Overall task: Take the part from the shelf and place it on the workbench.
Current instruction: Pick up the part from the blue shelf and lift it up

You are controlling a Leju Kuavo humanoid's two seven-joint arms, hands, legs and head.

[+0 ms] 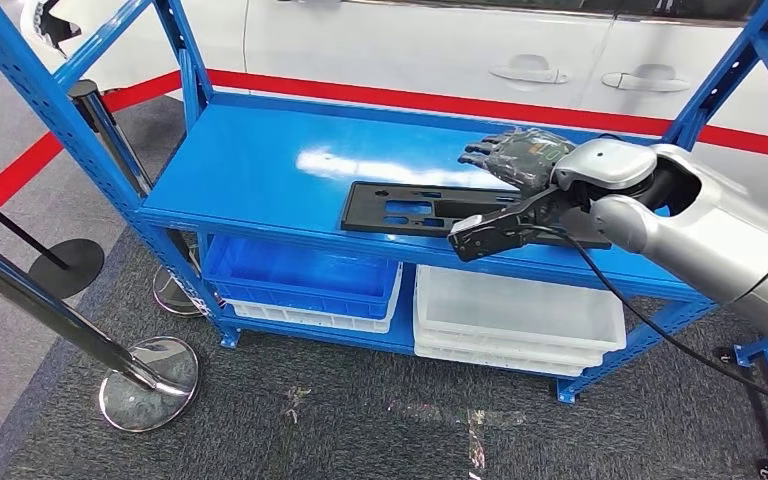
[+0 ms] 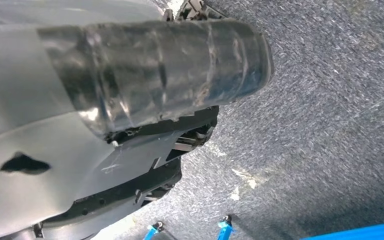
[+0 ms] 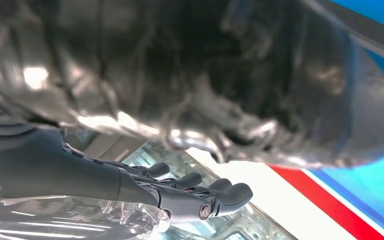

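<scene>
Part: flat black panel [image 1: 430, 210] with cut-out windows, lying on the top deck of the blue shelf [image 1: 250, 160], toward its front edge.
My right hand [image 1: 515, 160]: hovering over the panel's right end, fingers [image 1: 480, 152] spread and holding nothing; wrist camera low beside the front edge.
My left hand [image 2: 155, 65]: hanging toward the carpet; whether its fingers are curled I cannot tell.
Handling: I judge it moulded plastic, so light and fairly stiff, though long enough to flex or swing if held by one end.
Surface: matte, probably not slippery.
Hold: pinch across the near long edge, or hook through a window near the middle.
Writing: none legible on part or shelf.
</scene>
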